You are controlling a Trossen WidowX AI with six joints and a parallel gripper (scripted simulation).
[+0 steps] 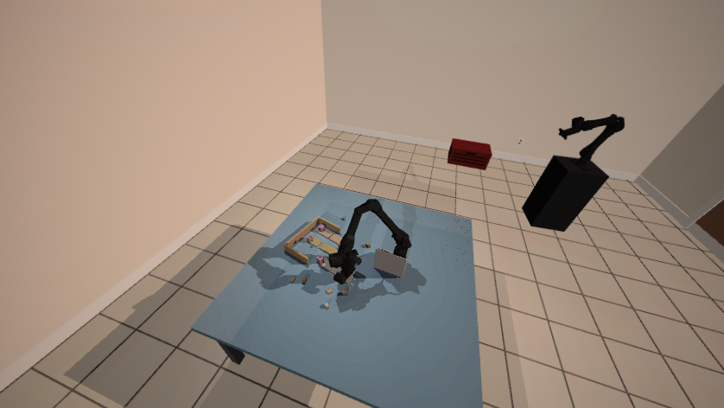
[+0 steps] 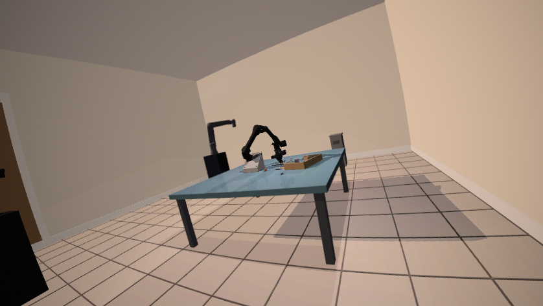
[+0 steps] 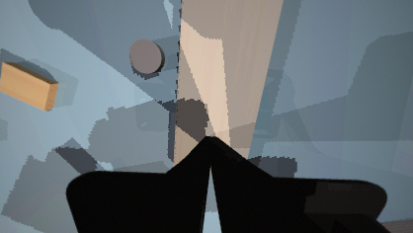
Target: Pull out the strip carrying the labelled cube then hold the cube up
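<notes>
1. Closest in, from the wrist view: the gripper (image 3: pixel 210 143) has its jaws pressed together, tips meeting over the near end of a pale wooden strip (image 3: pixel 224 64). Whether the strip's thin edge is caught between them cannot be told.
2. The strip runs straight away from the tips across the blue desk (image 3: pixel 336 59).
3. Just left of the strip lies a small grey disc (image 3: pixel 146 56); farther left sits a tan wooden block (image 3: pixel 27 85).
4. From the top view, a pink cube (image 1: pixel 320 259) sits just beside the gripper (image 1: pixel 340 277), at the open end of the wooden frame (image 1: pixel 296 250).
5. Another pink cube (image 1: pixel 309 238) rests inside that frame; which one bears the label is too small to tell.
6. Farthest back, a red toolbox (image 1: pixel 469 153) stands by the wall.
</notes>
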